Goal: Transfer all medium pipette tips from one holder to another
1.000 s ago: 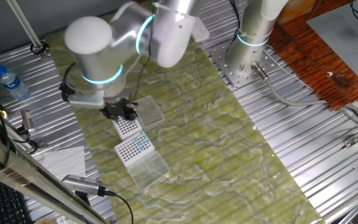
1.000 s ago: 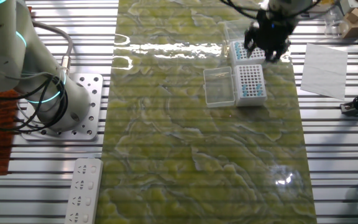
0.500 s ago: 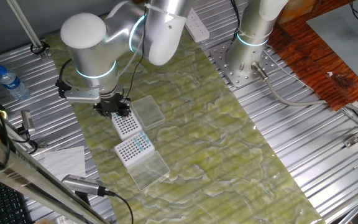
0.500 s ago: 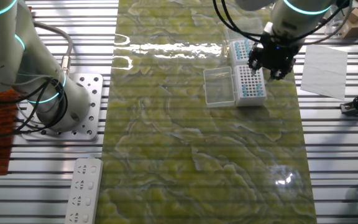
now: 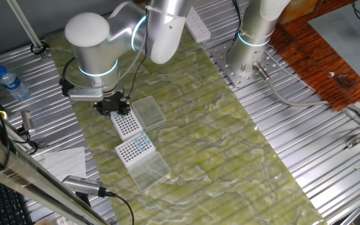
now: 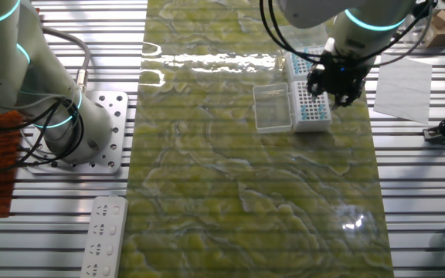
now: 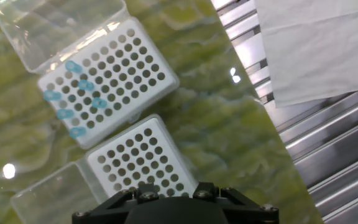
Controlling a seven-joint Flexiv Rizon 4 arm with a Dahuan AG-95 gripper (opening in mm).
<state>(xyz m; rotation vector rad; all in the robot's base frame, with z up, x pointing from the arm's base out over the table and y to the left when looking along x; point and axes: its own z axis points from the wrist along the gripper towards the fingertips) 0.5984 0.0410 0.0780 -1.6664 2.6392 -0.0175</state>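
Gripper (image 5: 112, 106) hangs over the empty white holder (image 7: 140, 163), fingertips part open and holding nothing. Medium pipette tips (image 7: 73, 98), a few blue tops, sit in the second holder (image 7: 107, 74) just ahead of the gripper in the hand view. Both holders' clear lids lie open on the green-mat bench (image 6: 230, 185). White paper sheet (image 7: 319, 43) lies off to the side.

You see a ribbed metal worktop (image 5: 305, 156) under a green marbled mat (image 5: 217, 144), with wood flooring (image 5: 330, 50) at two o'clock.
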